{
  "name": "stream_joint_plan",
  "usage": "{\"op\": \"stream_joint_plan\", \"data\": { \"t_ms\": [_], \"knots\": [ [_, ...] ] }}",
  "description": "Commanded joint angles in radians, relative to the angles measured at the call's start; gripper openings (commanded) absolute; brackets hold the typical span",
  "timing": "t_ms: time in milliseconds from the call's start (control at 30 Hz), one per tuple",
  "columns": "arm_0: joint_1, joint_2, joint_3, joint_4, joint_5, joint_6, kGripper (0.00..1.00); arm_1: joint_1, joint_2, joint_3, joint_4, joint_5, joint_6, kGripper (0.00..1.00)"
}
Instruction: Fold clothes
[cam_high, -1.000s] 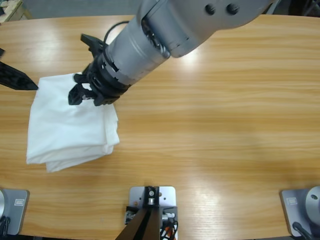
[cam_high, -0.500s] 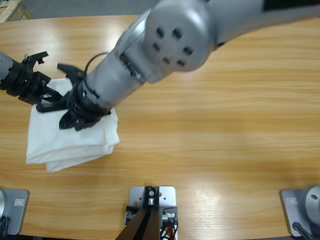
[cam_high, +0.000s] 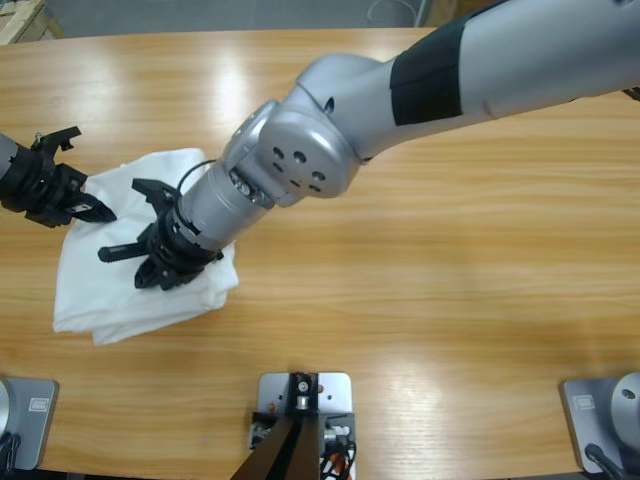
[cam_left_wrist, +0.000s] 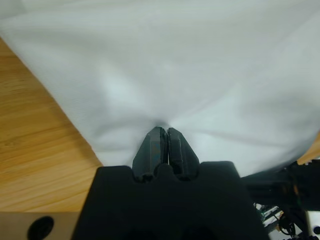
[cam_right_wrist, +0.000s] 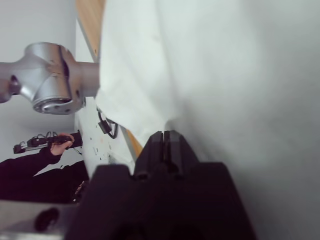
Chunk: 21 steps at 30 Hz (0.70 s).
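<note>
T-shirt (cam_high: 140, 270): plain white, soft, folded into rough square with layered edges, on wooden table (cam_high: 450, 290) near its left end. Left gripper (cam_high: 92, 211) at shirt's upper-left edge, right gripper (cam_high: 135, 262) over shirt's middle. High view leaves jaw state unclear. Left wrist view: jaws together, tips against fabric (cam_left_wrist: 165, 75) ahead. Right wrist view: jaws together, cloth against tips; person's hand (cam_right_wrist: 61, 145) behind, holding dark device.

The right tool (cam_right_wrist: 166, 137) has its two black jaws pressed together into white cloth (cam_right_wrist: 225, 75) that fills most of the frame — off to the left, a silver arm joint (cam_right_wrist: 47, 77), a strip of wooden surface (cam_right_wrist: 90, 20) and a person's dark sleeve (cam_right_wrist: 30, 162).
</note>
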<state>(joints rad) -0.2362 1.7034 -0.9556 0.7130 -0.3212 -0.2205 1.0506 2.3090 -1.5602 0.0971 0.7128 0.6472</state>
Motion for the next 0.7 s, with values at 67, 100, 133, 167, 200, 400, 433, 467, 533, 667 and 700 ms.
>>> {"op": "stream_joint_plan", "data": {
  "t_ms": [67, 100, 133, 167, 200, 400, 433, 467, 533, 667, 700],
  "knots": [
    [0.032, 0.072, 0.070, -0.045, 0.046, -0.017, 0.000, 0.019, 0.077, 0.062, -0.017, 0.005, 0.013, 0.000],
    [0.038, 0.077, 0.072, -0.051, 0.047, -0.017, 0.000, 0.019, 0.075, 0.067, -0.017, 0.005, 0.014, 0.000],
    [0.042, 0.081, 0.072, -0.054, 0.047, -0.017, 0.000, 0.019, 0.074, 0.073, -0.017, 0.005, 0.013, 0.000],
    [0.053, 0.084, 0.072, -0.062, 0.048, -0.017, 0.000, 0.019, 0.072, 0.081, -0.017, 0.005, 0.013, 0.000],
    [0.074, 0.091, 0.072, -0.069, 0.048, -0.017, 0.000, 0.019, 0.067, 0.093, -0.017, 0.003, 0.013, 0.000],
    [0.162, -0.006, 0.068, -0.063, 0.062, -0.008, 0.000, 0.019, -0.008, 0.150, -0.017, -0.030, 0.007, 0.000],
    [0.167, -0.045, 0.063, -0.047, 0.061, -0.008, 0.000, 0.019, -0.036, 0.152, -0.022, -0.051, -0.008, 0.000],
    [0.168, -0.099, 0.052, -0.021, 0.058, -0.008, 0.000, 0.019, -0.064, 0.151, -0.032, -0.062, -0.023, 0.000],
    [0.167, -0.219, 0.047, 0.015, 0.047, -0.008, 0.000, 0.019, -0.152, 0.127, -0.038, -0.065, -0.061, 0.946],
    [0.110, -0.456, 0.059, 0.036, 0.031, 0.061, 0.832, 0.019, -0.359, 0.075, 0.015, -0.140, -0.103, 1.000],
    [0.073, -0.494, 0.059, 0.041, 0.022, 0.155, 0.965, 0.020, -0.399, 0.071, 0.049, -0.176, -0.110, 1.000]
  ]
}}
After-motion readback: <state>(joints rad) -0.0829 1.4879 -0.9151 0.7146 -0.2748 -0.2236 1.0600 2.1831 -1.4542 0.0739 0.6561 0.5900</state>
